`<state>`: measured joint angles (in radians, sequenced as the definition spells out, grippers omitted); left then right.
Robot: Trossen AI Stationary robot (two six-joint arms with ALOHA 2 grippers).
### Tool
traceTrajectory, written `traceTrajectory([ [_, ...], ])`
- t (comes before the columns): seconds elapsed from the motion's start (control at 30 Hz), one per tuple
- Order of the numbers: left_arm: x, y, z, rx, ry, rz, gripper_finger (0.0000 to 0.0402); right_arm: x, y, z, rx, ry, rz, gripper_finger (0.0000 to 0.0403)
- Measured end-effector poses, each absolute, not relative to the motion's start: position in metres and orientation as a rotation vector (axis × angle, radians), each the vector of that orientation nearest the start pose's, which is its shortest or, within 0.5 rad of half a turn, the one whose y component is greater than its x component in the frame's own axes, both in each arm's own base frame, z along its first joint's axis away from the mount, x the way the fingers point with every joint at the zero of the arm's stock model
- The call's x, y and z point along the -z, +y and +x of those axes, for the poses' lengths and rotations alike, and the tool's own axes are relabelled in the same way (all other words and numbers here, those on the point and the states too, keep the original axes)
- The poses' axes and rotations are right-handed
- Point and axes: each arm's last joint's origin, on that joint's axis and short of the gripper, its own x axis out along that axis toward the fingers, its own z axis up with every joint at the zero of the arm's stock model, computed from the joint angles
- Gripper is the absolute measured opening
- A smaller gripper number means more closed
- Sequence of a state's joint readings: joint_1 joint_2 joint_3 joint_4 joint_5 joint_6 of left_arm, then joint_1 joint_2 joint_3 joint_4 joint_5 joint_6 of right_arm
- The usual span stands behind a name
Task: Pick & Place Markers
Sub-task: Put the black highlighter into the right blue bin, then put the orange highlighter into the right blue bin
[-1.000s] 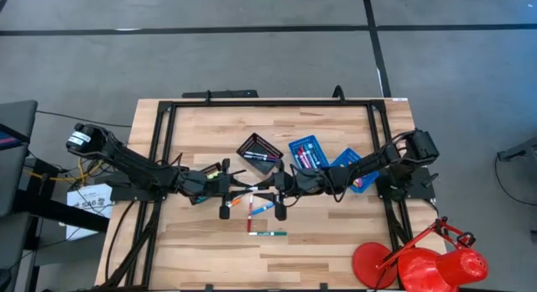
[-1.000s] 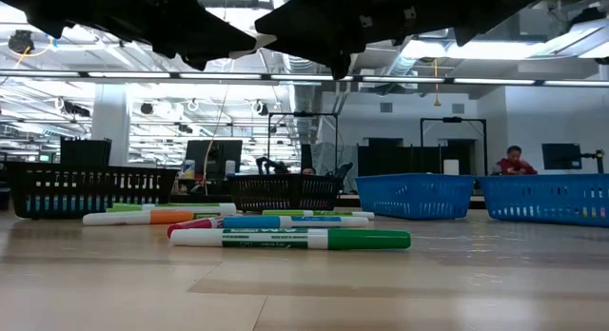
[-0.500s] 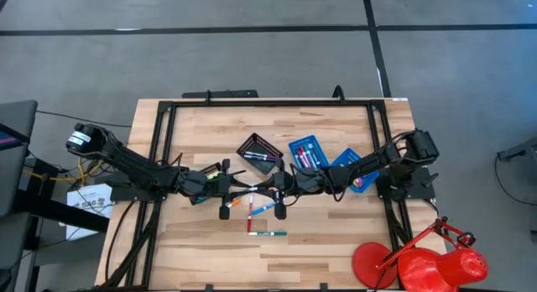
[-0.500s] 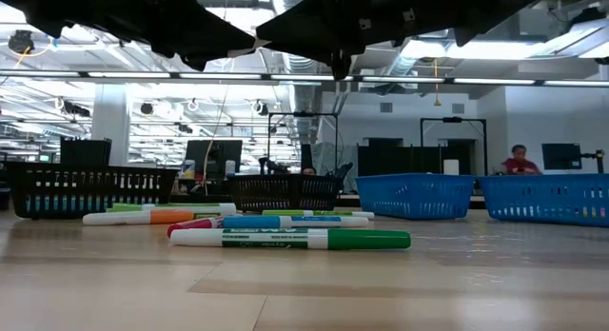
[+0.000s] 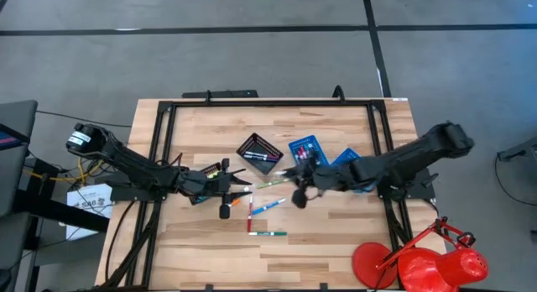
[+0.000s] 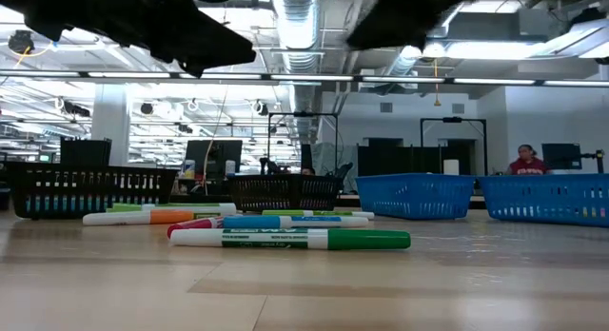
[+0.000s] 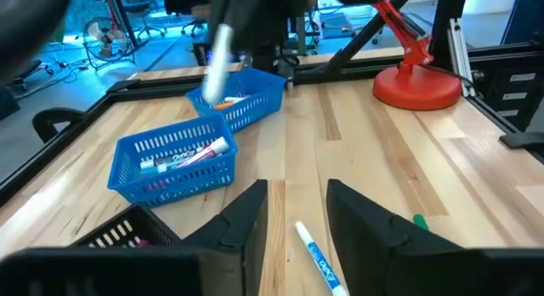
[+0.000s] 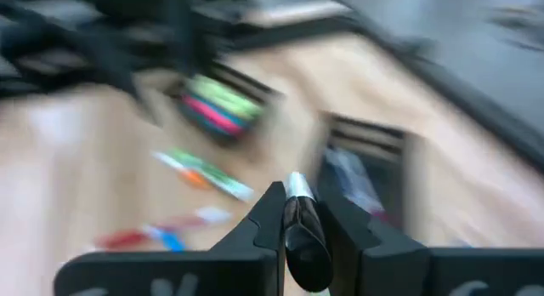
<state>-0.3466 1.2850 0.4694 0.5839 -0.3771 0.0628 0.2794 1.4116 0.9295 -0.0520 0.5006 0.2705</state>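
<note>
Dark left gripper [image 5: 237,196] at centre-left of the high view, fingers [image 7: 246,218] parted, gripping nothing, poised over a white marker with blue print [image 7: 320,261] lying on the pale wooden table [image 5: 336,242]. Loose markers [image 5: 260,210] scattered mid-frame, green-capped marker [image 6: 290,239] nearest in the low view. Right gripper [image 5: 299,185] right of centre, clamped on a white-tipped dark marker [image 8: 302,224], near the blue mesh baskets [image 5: 307,152].
</note>
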Motion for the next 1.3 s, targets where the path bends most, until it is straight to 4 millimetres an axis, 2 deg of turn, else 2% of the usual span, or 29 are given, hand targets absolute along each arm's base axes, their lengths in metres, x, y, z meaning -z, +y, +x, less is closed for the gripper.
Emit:
traceTrajectory([
  [0.1,-0.195,-0.074,0.237,-0.022,0.226,0.147,0.012,-0.261,0.071,0.261,0.498,0.546,0.036,0.0041],
  [0.2,-0.195,-0.074,0.237,-0.023,0.224,0.115,0.0118,-0.255,0.069,0.225,0.677,0.637,0.047,0.0045],
  [0.4,-0.195,-0.074,0.237,-0.028,0.224,0.076,0.0117,-0.225,0.059,0.165,0.97,0.802,0.212,0.0034],
  [0.5,-0.195,-0.074,0.237,-0.028,0.224,0.076,0.0116,-0.207,0.057,0.147,1.039,0.895,0.341,0.0039],
  [0.67,-0.195,-0.074,0.237,-0.028,0.224,0.076,0.0116,-0.189,0.059,0.138,1.015,1.008,0.419,0.0053],
  [0.93,-0.195,-0.074,0.237,-0.028,0.224,0.075,0.0116,-0.187,0.055,0.141,1.044,0.998,0.433,0.0056],
  [1.3,-0.196,-0.074,0.237,-0.028,0.223,0.075,0.0116,-0.187,0.049,0.144,1.079,0.983,0.451,0.0108],
])
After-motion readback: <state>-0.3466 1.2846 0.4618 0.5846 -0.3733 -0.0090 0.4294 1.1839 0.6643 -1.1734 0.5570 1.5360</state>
